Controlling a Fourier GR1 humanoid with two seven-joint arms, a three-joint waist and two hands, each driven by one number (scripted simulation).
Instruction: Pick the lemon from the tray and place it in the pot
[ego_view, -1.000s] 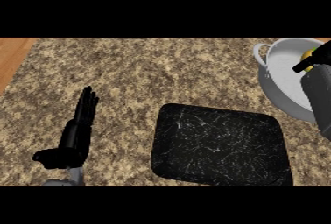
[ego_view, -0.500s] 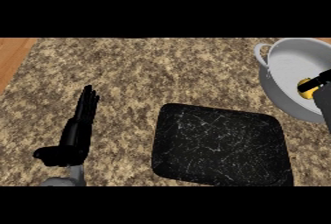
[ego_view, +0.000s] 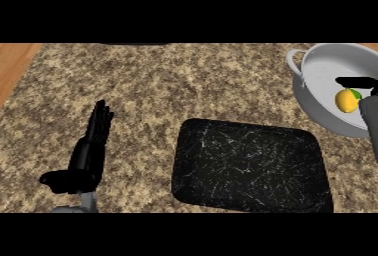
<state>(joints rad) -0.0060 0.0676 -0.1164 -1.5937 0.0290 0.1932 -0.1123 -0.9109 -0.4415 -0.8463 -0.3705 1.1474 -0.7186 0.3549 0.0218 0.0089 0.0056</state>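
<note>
Right hand (ego_view: 356, 81) shows only as a small black part at the right edge of the head view, over the inside of the pot (ego_view: 319, 75). Most of it is cut off by the edge, so I cannot tell if it pinches the lemon or is spread above it. The lemon (ego_view: 345, 100) is inside the pot's rim, just below this black part and just beside the grey forearm (ego_view: 369, 117); whether it lies on the bottom or hangs a little above it, I cannot say. The tray (ego_view: 251, 167) is on the counter (ego_view: 148, 85) near the pot, to its lower left, and the lemon is not on it. My judgement is that the step in hand is the release into the pot, and that the task is nearly done. To do it well, the hand should be low in the pot before it lets go, so that the lemon does not bounce against the wall, then open fully and rise straight up without touching the rim. The left hand (ego_view: 87, 150) rests on the counter left of the tray, its straight fingers pressed together, and it has no need to move.
</note>
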